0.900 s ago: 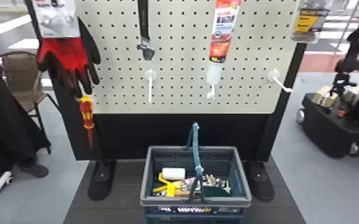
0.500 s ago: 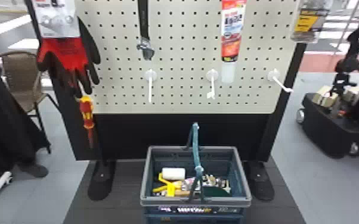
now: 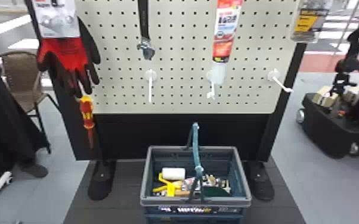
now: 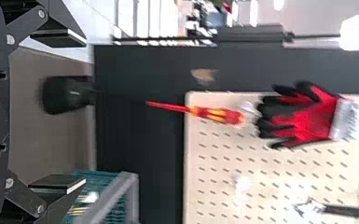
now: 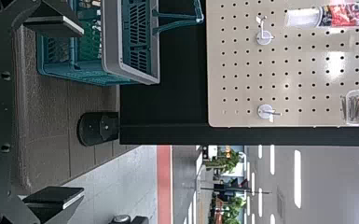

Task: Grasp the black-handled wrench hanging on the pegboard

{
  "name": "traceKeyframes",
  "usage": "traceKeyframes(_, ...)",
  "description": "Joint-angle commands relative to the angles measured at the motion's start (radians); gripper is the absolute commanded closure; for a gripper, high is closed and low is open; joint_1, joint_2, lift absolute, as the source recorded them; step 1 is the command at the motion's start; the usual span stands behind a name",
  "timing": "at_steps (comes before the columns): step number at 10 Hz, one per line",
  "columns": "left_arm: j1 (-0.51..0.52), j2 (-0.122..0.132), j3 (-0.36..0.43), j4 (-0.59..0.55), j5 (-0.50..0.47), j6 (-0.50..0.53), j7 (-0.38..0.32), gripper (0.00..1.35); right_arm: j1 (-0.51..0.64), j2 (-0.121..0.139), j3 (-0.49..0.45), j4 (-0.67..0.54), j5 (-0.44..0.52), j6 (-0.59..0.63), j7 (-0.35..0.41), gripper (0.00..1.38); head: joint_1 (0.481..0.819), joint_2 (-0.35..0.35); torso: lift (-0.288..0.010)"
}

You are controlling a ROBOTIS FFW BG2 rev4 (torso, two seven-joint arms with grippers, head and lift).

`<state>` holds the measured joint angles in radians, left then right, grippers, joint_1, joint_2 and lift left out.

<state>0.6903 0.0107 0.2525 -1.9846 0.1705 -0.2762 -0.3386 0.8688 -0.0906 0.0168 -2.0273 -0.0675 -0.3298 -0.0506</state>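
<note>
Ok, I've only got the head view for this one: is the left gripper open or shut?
Observer: Open. The left gripper has its fingers spread with nothing between them.
Operator: What is it facing?
Observer: The end of the pegboard where the red glove hangs. The black-handled wrench is farther along the board, not lined up between the fingers.
Operator: And the right one?
Observer: The right gripper is open and empty too, pointing toward the pegboard's base next to the basket.

Teal basket, pegboard, claw spread wide
</note>
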Motion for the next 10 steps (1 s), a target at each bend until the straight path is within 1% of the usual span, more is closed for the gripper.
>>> traceKeyframes(1,-0.073,-0.013,0.034,-0.157,-0.023,0.150,-0.013,0.25,-0.003,-0.001,0.000,-0.001,0.000,0.000,0.000,0.10,0.549,0.000,-0.100)
traceKeyframes(2,-0.121,-0.013,0.041,-0.265,-0.023,0.267,-0.016,0.25,-0.001,-0.001,0.000,-0.001,0.000,0.002,0.000,0.10,0.549,0.000,-0.100)
traceKeyframes(3,-0.189,-0.013,0.042,-0.336,-0.028,0.370,-0.039,0.25,-0.001,-0.001,0.000,-0.004,0.000,0.006,0.000,0.10,0.549,0.000,-0.100)
traceKeyframes(4,-0.277,-0.006,0.037,-0.368,-0.026,0.476,-0.080,0.25,-0.003,-0.001,0.000,-0.006,0.002,0.009,0.000,0.10,0.549,0.000,-0.100)
traceKeyframes(5,-0.368,0.018,0.011,-0.375,-0.025,0.538,-0.106,0.25,-0.007,-0.001,0.000,-0.011,0.005,0.014,0.000,0.10,0.549,0.000,-0.100)
traceKeyframes(7,-0.522,0.078,-0.042,-0.373,-0.011,0.654,-0.112,0.25,-0.024,-0.001,0.002,-0.011,0.012,0.025,0.011,0.10,0.549,0.000,-0.100)
traceKeyframes(9,-0.658,0.115,-0.067,-0.366,0.010,0.739,-0.117,0.25,-0.029,-0.001,0.002,-0.019,0.017,0.034,0.015,0.10,0.549,0.000,-0.100)
traceKeyframes(10,-0.722,0.132,-0.082,-0.336,0.057,0.776,-0.117,0.25,-0.029,-0.001,0.002,-0.028,0.020,0.040,0.015,0.10,0.549,0.000,-0.100)
